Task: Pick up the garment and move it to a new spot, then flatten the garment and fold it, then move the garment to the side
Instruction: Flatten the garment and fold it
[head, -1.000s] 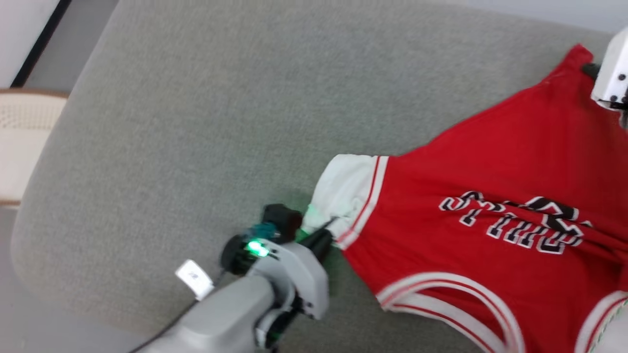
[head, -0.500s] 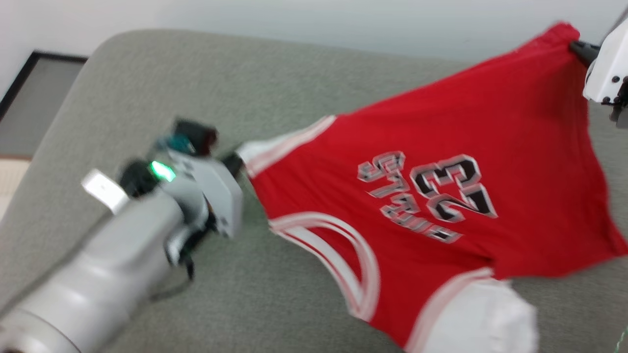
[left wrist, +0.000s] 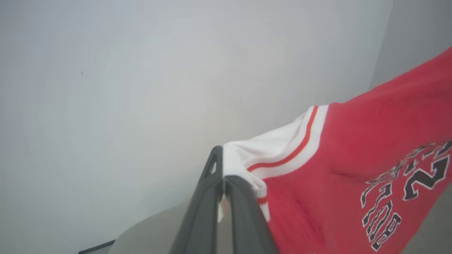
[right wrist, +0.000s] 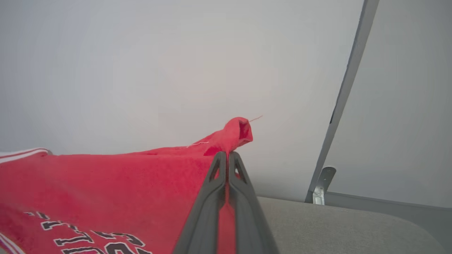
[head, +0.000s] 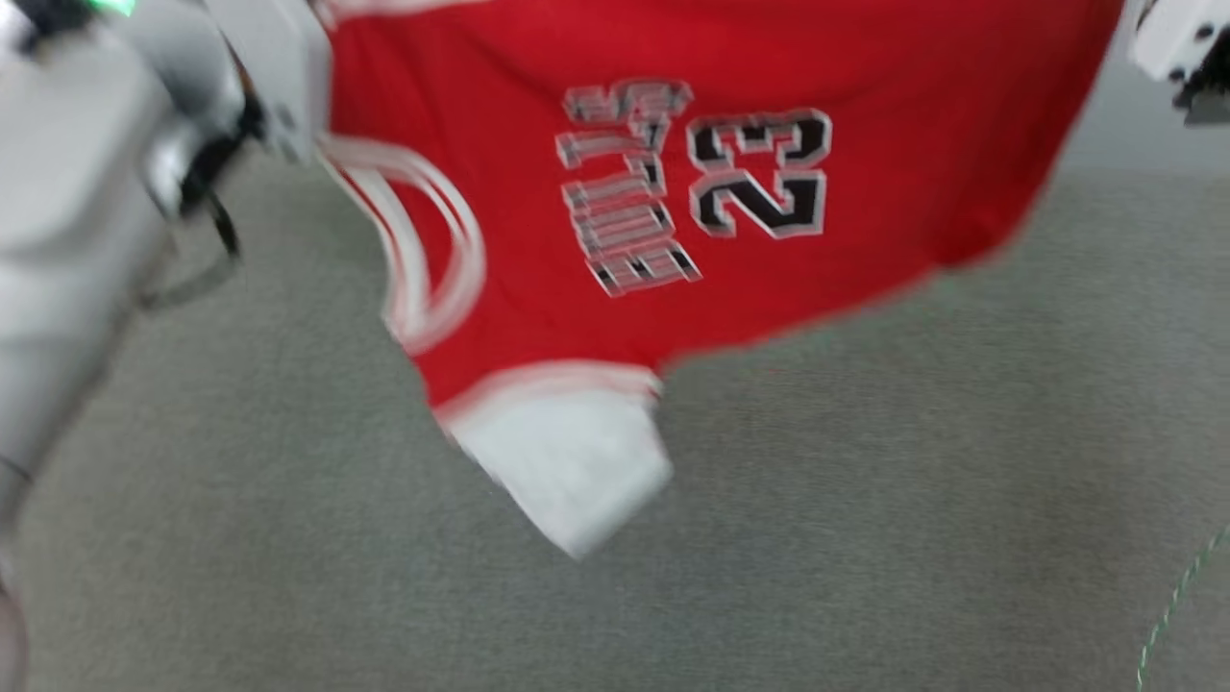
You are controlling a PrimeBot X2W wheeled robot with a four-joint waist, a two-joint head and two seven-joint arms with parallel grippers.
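Observation:
The garment (head: 730, 183), a red jersey with a black "23", lettering and white sleeves, hangs stretched in the air above the grey cushion. My left gripper (left wrist: 223, 180) is shut on the white striped sleeve of the garment (left wrist: 353, 158). My right gripper (right wrist: 226, 157) is shut on a red corner of the garment (right wrist: 123, 183) at the hem. In the head view the left arm's pale wrist (head: 144, 106) is at the upper left and the right arm's white wrist (head: 1177, 38) at the upper right. One white sleeve (head: 567, 461) dangles low.
A wide grey upholstered cushion (head: 865, 538) spreads below the garment. A pale wall (right wrist: 141, 70) rises behind it, with a grey door frame (right wrist: 346, 91) and a metal bracket (right wrist: 319, 190) to the right in the right wrist view.
Both grippers have lifted the garment off the cushion, and it now hangs spread between them. The head camera has also shifted, so the arms sit higher in the picture.

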